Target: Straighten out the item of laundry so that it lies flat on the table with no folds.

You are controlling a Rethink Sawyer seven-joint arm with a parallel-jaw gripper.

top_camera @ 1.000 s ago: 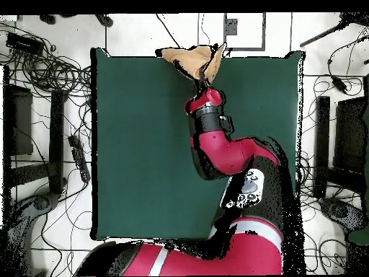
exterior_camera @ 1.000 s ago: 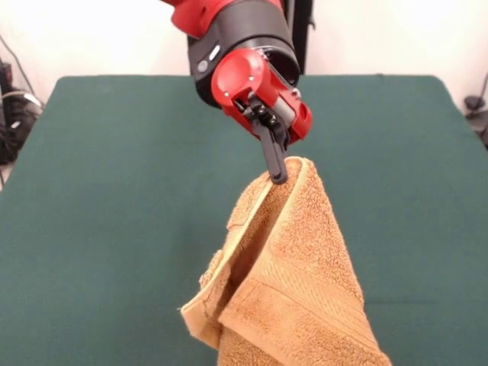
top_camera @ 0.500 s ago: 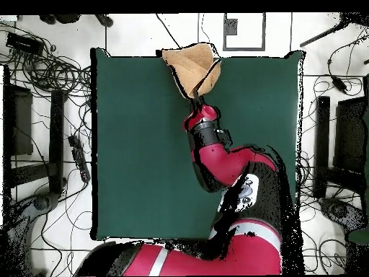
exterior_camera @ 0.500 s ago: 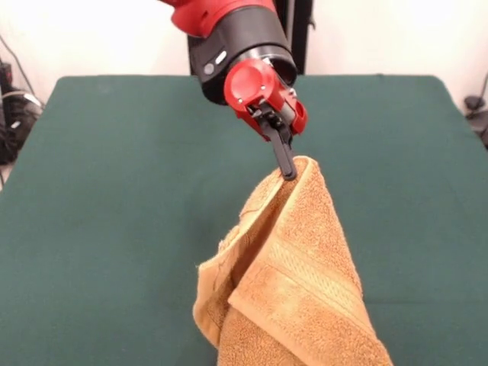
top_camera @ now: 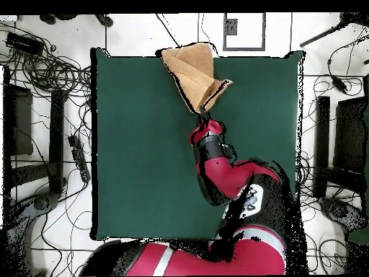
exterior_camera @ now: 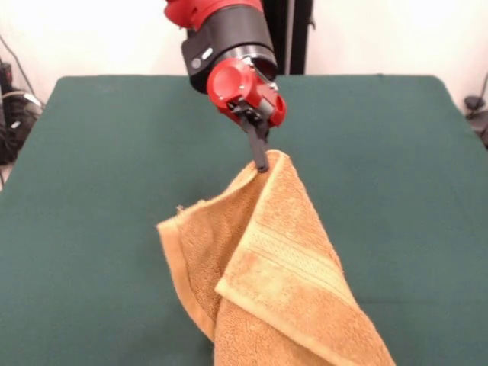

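Observation:
The golden-orange towel hangs folded from one pinched corner, its lower part trailing past the near table edge, with a woven border band showing. My gripper is shut on that top corner and holds it above the dark green table. In the overhead view the towel lies at the table's far edge, with the gripper at its pointed end. The white label tag is hidden.
The red and black arm reaches across the table from the base. Cables and stands lie on the floor around the table. A dark post stands behind the arm.
My gripper has drawn back toward the robot's base with the towel corner held. The towel has opened out and spread wider, with a left flap unfolding.

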